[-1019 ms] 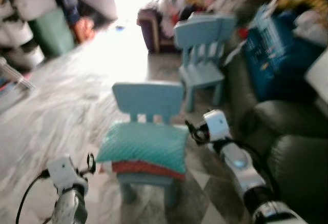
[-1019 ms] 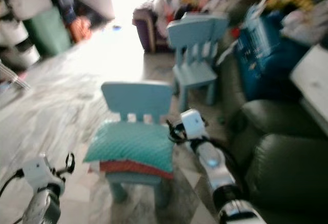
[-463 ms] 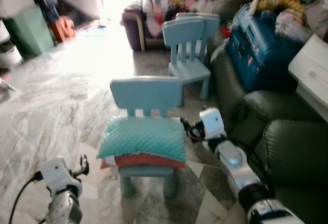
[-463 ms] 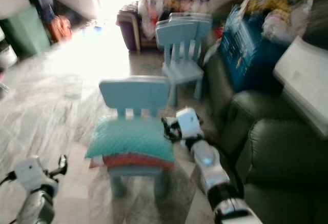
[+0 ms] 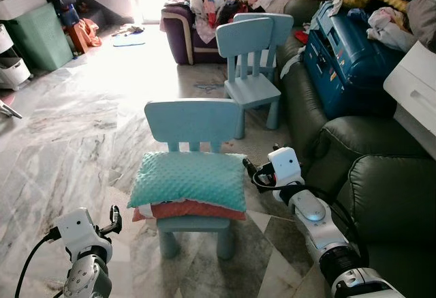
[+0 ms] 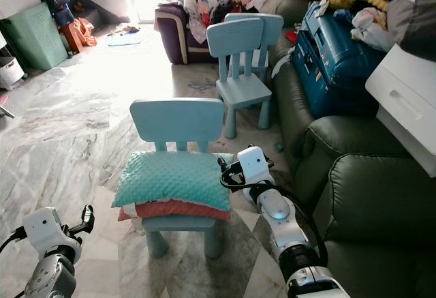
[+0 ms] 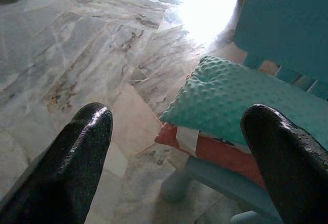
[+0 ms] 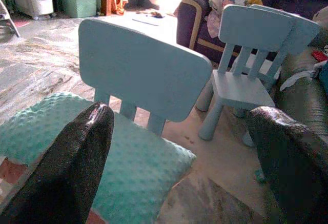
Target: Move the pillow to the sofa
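- A teal pillow [image 5: 187,179] lies flat on the seat of a small blue chair [image 5: 194,124], resting on top of a red cushion [image 5: 184,211] that shows beneath its front edge.
- The chair stands on a marble floor [image 5: 68,134], its backrest rising just behind the pillow.
- The right gripper [image 5: 251,172] sits just beside the chair's right edge, close to the pillow's corner but not touching it — in the right wrist view its fingers [image 8: 72,167] are spread wide apart, with the chair's backrest between them.
- The left gripper [image 5: 114,217] hangs low near the chair's front left leg, apart from the pillow; its fingers [image 7: 72,162] are also spread wide, holding nothing.
- A dark green sofa [image 5: 381,175] stands to the right of the chair, just past the right arm.
- A blue suitcase [image 5: 344,63] lies on the sofa farther back.
- A second blue chair [image 5: 252,59] stands behind the first one — close to the sofa's far end.
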Controlling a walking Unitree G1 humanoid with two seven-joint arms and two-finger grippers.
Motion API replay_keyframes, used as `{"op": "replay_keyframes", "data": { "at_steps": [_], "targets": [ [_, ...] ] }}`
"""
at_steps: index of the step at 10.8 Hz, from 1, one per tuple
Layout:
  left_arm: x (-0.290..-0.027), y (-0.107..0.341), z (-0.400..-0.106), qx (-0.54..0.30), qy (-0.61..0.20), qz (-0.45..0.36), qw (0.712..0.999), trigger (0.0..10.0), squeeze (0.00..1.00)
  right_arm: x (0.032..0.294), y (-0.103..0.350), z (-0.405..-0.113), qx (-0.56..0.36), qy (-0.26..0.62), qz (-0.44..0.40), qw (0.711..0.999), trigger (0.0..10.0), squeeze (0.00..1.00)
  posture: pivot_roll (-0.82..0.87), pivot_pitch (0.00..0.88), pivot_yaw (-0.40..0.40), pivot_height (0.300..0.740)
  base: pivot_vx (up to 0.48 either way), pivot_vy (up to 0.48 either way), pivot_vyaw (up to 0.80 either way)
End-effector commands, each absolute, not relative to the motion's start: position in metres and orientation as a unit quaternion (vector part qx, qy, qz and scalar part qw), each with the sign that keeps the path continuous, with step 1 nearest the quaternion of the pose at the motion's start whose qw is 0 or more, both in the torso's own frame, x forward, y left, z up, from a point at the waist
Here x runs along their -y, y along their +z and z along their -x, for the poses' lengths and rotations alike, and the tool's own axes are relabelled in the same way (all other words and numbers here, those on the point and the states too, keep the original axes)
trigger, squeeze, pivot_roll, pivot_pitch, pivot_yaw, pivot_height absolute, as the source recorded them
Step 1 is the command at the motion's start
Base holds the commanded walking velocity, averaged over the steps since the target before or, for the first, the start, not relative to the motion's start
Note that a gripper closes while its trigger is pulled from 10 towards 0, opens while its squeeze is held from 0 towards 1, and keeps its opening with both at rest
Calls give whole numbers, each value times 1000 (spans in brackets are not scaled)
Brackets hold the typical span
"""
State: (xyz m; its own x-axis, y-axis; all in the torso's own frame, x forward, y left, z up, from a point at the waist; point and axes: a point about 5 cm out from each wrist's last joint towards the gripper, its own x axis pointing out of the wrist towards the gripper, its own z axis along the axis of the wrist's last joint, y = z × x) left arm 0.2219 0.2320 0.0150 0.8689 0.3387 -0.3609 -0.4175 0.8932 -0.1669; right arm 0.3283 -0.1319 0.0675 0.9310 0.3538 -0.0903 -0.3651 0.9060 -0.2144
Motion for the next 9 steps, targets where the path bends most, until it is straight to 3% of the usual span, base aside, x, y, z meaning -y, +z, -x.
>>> {"op": "replay_keyframes", "data": {
  "at_steps": [1,5,7,9],
  "targets": [
    [-235,15,-222,-165,204,123,957,10000,0,130,71,-331,-19,187,114,976,10000,0,-107,0,38,740,0,0,0],
    [-232,13,-226,-180,166,109,963,10000,0,133,67,-332,-44,172,87,980,10000,0,-103,0,37,740,0,0,0],
    [-224,9,-224,-192,94,100,972,10000,0,151,55,-331,-95,130,53,985,10000,0,-92,0,34,740,0,0,0],
    [-194,29,-240,-169,16,87,982,10000,0,182,47,-320,-107,70,42,991,10000,0,-113,0,42,740,0,0,0]
  ]
}}
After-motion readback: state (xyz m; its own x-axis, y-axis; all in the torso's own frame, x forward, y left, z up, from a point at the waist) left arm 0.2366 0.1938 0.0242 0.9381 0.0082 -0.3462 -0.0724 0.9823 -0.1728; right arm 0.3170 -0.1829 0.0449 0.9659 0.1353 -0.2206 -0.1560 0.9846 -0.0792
